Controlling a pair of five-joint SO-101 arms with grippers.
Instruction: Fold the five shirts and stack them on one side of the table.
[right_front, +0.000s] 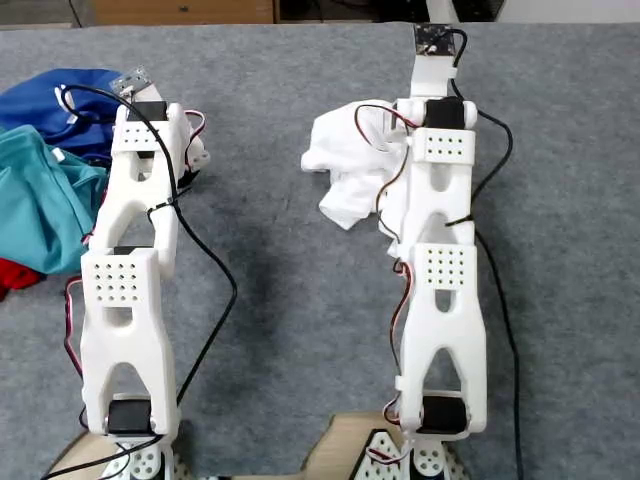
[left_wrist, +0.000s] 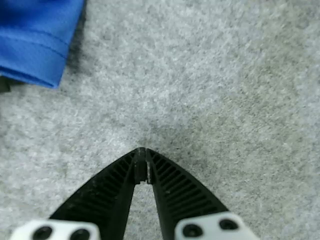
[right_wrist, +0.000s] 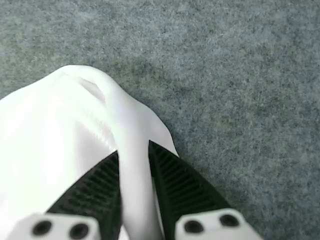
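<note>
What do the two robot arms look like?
The left arm and right arm are white plastic shells with grids of small holes, black motors at joints, and black and red cables alongside. Their jaws are black, ribbed and tapered.

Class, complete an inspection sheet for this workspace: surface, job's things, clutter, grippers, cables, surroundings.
Surface: grey felt table, flat.
Job's things: white shirt crumpled mid-table; blue shirt, teal shirt and red shirt heaped at one edge, unfolded.
Clutter: nothing seen.
Grippers: left gripper shut, empty, over bare felt; right gripper shut on the white shirt.
Cables: black cables trail loose over the felt.
Surroundings: wooden furniture beyond the far edge.
</note>
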